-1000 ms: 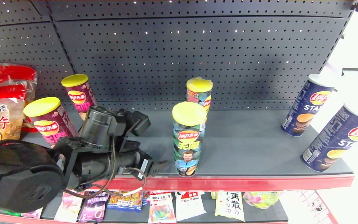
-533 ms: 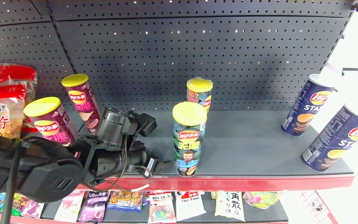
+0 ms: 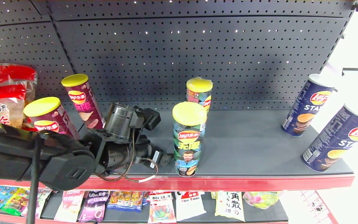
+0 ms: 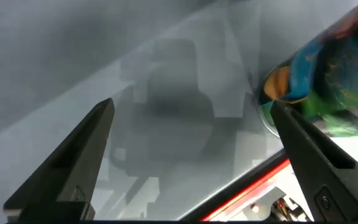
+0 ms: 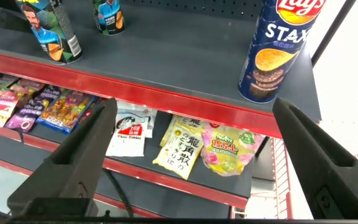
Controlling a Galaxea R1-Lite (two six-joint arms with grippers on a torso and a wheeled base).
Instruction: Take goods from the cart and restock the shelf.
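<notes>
A tall chip can (image 3: 189, 140) with a yellow lid and green-blue wrap stands near the front of the grey shelf (image 3: 244, 143); a second one (image 3: 199, 90) stands behind it. My left gripper (image 3: 166, 159) hovers low over the shelf just left of the front can, apart from it. In the left wrist view the left gripper (image 4: 191, 106) is open with only bare shelf between its fingers, and the can (image 4: 328, 87) sits beside one finger (image 4: 303, 149). My right gripper (image 5: 194, 102) is open and holds nothing, out in front of the shelf's red edge (image 5: 166, 93).
Two maroon cans (image 3: 50, 119) (image 3: 81, 96) stand left of my left arm, with red snack bags (image 3: 2, 102) further left. Two navy cans (image 3: 308, 104) (image 3: 340, 137) stand at the shelf's right end. Snack packets (image 3: 166, 205) fill the lower shelf. Pegboard backs the shelf.
My left arm has moved right along the shelf front, bringing its open gripper closer to the front green-blue can. The cans have not moved.
</notes>
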